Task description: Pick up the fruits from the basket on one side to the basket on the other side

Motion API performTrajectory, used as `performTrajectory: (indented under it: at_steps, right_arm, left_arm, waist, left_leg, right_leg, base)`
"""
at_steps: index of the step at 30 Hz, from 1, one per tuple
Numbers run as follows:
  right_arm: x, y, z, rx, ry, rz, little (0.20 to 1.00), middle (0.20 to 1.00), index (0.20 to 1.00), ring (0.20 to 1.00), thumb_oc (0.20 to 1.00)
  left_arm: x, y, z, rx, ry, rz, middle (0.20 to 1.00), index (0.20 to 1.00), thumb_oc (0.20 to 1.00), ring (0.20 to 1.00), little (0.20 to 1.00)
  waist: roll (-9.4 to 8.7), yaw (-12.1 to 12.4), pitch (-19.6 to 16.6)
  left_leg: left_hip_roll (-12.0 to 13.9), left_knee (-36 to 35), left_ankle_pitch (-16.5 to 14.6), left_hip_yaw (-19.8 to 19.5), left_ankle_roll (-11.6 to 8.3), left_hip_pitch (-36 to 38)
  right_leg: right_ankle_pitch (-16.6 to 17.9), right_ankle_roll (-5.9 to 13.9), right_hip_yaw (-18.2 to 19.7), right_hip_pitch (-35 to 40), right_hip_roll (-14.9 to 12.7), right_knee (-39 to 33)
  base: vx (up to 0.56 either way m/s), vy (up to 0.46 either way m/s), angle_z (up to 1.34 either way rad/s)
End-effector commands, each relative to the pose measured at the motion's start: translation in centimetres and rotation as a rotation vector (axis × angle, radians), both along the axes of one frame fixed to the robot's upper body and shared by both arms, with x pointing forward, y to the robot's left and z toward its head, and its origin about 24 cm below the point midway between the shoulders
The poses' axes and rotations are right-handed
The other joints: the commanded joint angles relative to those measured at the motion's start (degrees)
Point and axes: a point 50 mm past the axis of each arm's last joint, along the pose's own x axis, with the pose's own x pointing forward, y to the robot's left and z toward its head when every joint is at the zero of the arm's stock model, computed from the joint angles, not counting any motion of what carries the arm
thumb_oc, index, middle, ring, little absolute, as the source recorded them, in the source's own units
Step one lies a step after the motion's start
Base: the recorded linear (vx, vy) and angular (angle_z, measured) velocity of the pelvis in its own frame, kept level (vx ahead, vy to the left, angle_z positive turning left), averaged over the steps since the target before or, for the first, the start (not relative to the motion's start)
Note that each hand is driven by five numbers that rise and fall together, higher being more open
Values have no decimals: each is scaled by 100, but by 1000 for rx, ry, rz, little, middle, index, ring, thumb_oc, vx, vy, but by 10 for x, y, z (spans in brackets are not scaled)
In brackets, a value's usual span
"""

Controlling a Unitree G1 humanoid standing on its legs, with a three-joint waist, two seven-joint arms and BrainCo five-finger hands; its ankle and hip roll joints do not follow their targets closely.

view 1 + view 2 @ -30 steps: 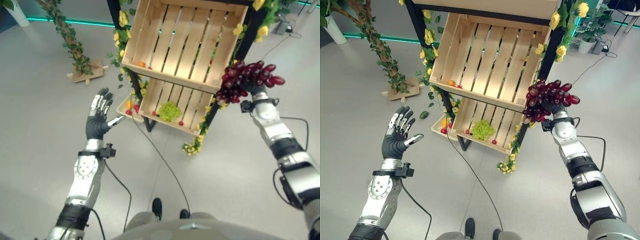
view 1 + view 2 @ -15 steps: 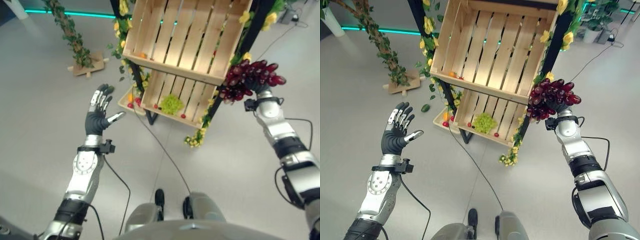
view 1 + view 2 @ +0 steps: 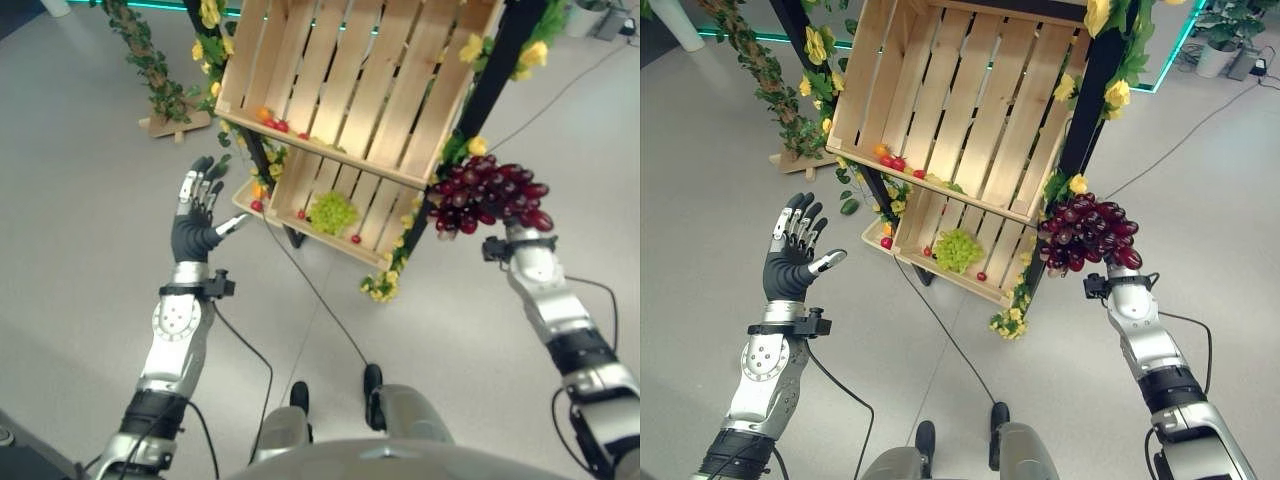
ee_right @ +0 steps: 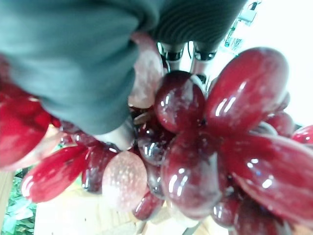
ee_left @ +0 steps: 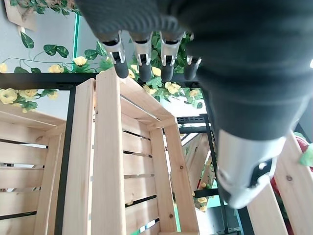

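I have the right hand (image 4: 73, 63) closed round a bunch of red grapes (image 3: 1087, 232), carried in the air at 3 o'clock of the lower crate (image 3: 940, 225). Left hand (image 3: 790, 262) spread, idle at 9 o'clock. Transfer step underway, I judge; next, carry to the receiving basket.

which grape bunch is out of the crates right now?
The dark red grape bunch, gripped in the right hand beside the rack. The green grape bunch lies in the lower crate.
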Motion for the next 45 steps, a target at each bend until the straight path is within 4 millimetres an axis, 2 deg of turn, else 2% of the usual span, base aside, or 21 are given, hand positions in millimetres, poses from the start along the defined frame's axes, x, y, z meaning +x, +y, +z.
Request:
performTrajectory:
  at_steps: [1, 3, 4, 5, 6, 7, 8, 11, 12, 13, 14, 16, 20, 23, 28, 33, 41, 45]
  right_arm:
    - [-2, -8, 33, 28, -196, -44, 200, 200, 200, 200, 200]
    - [-5, -6, 33, 22, -200, -36, 200, 200, 200, 200, 200]
    - [-11, -2, 34, 25, -222, -13, 200, 200, 200, 200, 200]
    - [-14, -1, 33, 31, -230, -4, 200, 200, 200, 200, 200]
    - [-14, -1, 33, 31, -230, -4, 200, 200, 200, 200, 200]
    - [-20, -1, 32, 47, -240, -2, 200, 200, 200, 200, 200]
    - [-22, -1, 32, 57, -251, -12, 200, 200, 200, 200, 200]
    - [-29, 3, 34, 66, -278, -3, 200, 200, 200, 200, 200]
    - [-31, 6, 36, 65, -298, 4, 200, 200, 200, 200, 200]
    - [-30, 10, 34, 62, -284, 23, 200, 200, 200, 200, 200]
    - [-31, 13, 29, 63, -264, 35, 200, 200, 200, 200, 200]
    - [-34, 15, 26, 70, -260, 41, 200, 200, 200, 200, 200]
    - [-39, 15, 24, 71, -256, 49, 200, 200, 200, 200, 200]
    - [-46, 15, 15, 91, -229, 46, 200, 200, 200, 200, 200]
    - [-61, 12, 3, 102, -183, 43, 200, 200, 200, 200, 200]
    - [-66, 15, 0, 105, -168, 55, 200, 200, 200, 200, 200]
    - [-62, 34, 9, 90, -201, 152, 200, 200, 200, 200, 200]
    - [-54, 52, 14, 77, -216, 220, 200, 200, 200, 200, 200]
  left_arm:
    - [-3, 2, 6, 42, -44, 10, 1000, 1000, 1000, 1000, 1000]
    - [-3, 4, 5, 43, -40, 15, 1000, 1000, 1000, 1000, 1000]
    - [-5, 6, 4, 42, -36, 26, 1000, 1000, 1000, 1000, 1000]
    - [-6, 6, 4, 46, -37, 24, 1000, 1000, 1000, 1000, 1000]
    - [-6, 6, 4, 46, -37, 24, 1000, 1000, 1000, 1000, 1000]
    - [-5, 3, 6, 50, -47, 11, 1000, 1000, 1000, 1000, 1000]
    - [-5, 3, 6, 49, -49, 16, 1000, 1000, 1000, 1000, 1000]
    - [-5, 3, 8, 46, -62, 36, 1000, 1000, 1000, 1000, 1000]
    - [-5, 3, 9, 44, -72, 48, 1000, 1000, 1000, 1000, 1000]
    - [-9, 7, 6, 50, -60, 61, 1000, 1000, 1000, 1000, 1000]
    - [-9, 7, 5, 67, -56, 61, 1000, 1000, 1000, 1000, 1000]
    - [-8, 7, 9, 67, -79, 67, 1000, 1000, 1000, 1000, 1000]
    - [-9, 12, 11, 63, -89, 99, 1000, 1000, 1000, 1000, 1000]
    - [-13, 16, 9, 58, -82, 136, 1000, 1000, 1000, 1000, 1000]
    - [-17, 21, 8, 63, -81, 169, 1000, 1000, 1000, 1000, 1000]
    - [-18, 23, 6, 69, -77, 188, 1000, 1000, 1000, 1000, 1000]
    - [-18, 21, 6, 82, -79, 210, 1000, 1000, 1000, 1000, 1000]
    - [-18, 22, 3, 83, -66, 234, 1000, 1000, 1000, 1000, 1000]
  waist:
    - [-232, -78, -415]
    - [-242, -85, -420]
    - [-305, -65, -360]
    - [-343, -39, -304]
    - [-339, -42, -308]
    - [-467, 53, -59]
    - [-475, 42, -12]
    - [-397, 13, 28]
    - [-317, 18, 23]
    - [-298, 24, 6]
    - [-283, -43, -13]
    - [-333, -92, -30]
    - [-350, -132, -155]
    - [-363, -179, -238]
    - [-355, -259, -288]
    - [-336, -313, -294]
    - [-340, -300, -299]
    - [-346, -238, -312]
  left_leg:
    - [-330, 718, -788, 50, 125, 476]
    - [-308, 919, -732, 50, 97, 417]
    - [-294, 1725, -258, 61, -27, 89]
    - [-275, 2280, 9, 9, -78, -200]
    - [-271, 2295, 2, 3, -78, -213]
    - [-383, 3138, 323, -28, -93, -786]
    - [-431, 3237, 178, 0, -33, -1026]
    - [-346, 2001, -53, 158, 101, -1347]
    - [-279, 1300, 125, 211, 140, -1263]
    - [-315, 1183, -21, 100, 196, -1055]
    - [-322, 1017, 12, 173, 230, -977]
    - [-398, 954, 15, 241, 245, -910]
    - [-393, 625, -19, 403, 314, -701]
    - [-375, 407, -35, 552, 367, -489]
    - [-387, 250, -51, 632, 378, -338]
    - [-395, 223, -73, 687, 384, -281]
    - [-420, 314, -188, 742, 419, -266]
    - [-454, 375, -243, 735, 450, -252]
  right_leg:
    - [508, 447, 532, 42, -40, -204]
    - [469, 397, 556, 91, 8, -214]
    - [437, 270, 667, 313, 104, -321]
    - [458, 202, 696, 435, 150, -410]
    - [461, 202, 691, 432, 153, -412]
    - [495, 98, 719, 625, 111, -515]
    - [474, 85, 690, 661, 109, -570]
    - [456, 168, 713, 651, 153, -658]
    - [418, 212, 765, 606, 244, -591]
    - [348, 239, 824, 578, 262, -449]
    - [398, 269, 856, 495, 262, -393]
    - [405, 310, 931, 395, 217, -331]
    - [428, 377, 1034, 343, 185, -372]
    - [440, 420, 1132, 392, 144, -496]
    - [460, 455, 1171, 454, 122, -614]
    - [477, 476, 1201, 470, 109, -632]
    - [477, 523, 1239, 494, 78, -598]
    - [463, 549, 1237, 514, 53, -518]
  base:
    - [112, -110, 9]
    - [98, -126, 8]
    - [38, -170, 11]
    - [39, -168, 22]
    - [-53, -189, 24]
    - [-37, -142, 20]
    - [-16, -147, 5]
    - [76, 36, 13]
    - [95, 110, 23]
    - [58, 145, -20]
    - [10, 144, -54]
    - [-23, 113, -61]
    - [37, 83, -37]
    - [49, 72, -36]
    - [41, 39, -13]
    - [5, 5, -1]
    - [23, 21, -6]
    - [24, 23, -4]
